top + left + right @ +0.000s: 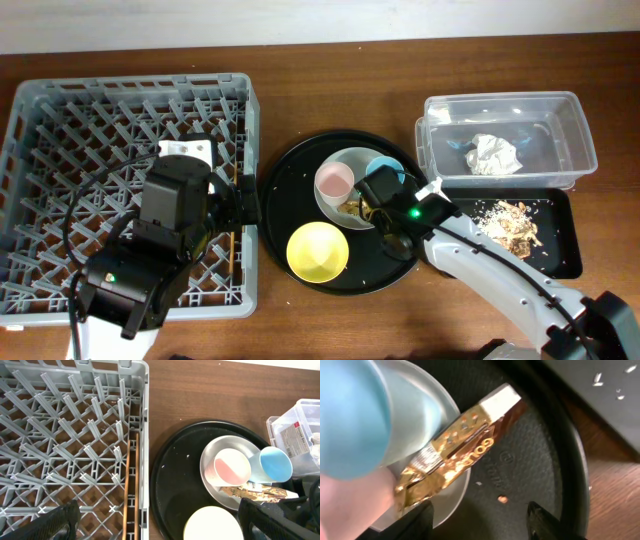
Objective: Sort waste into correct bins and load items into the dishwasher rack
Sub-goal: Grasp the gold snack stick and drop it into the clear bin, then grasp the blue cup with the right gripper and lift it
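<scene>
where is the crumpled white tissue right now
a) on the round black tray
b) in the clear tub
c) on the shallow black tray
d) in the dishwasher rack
b, the tissue lies inside the clear tub, while the shallow black tray next to it holds food scraps.

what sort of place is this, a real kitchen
Probably a staged dish-clearing test bench, not a kitchen: a grey dishwasher rack, a round black tray with a yellow bowl and a clear waste tub sit on one wooden table.
</scene>
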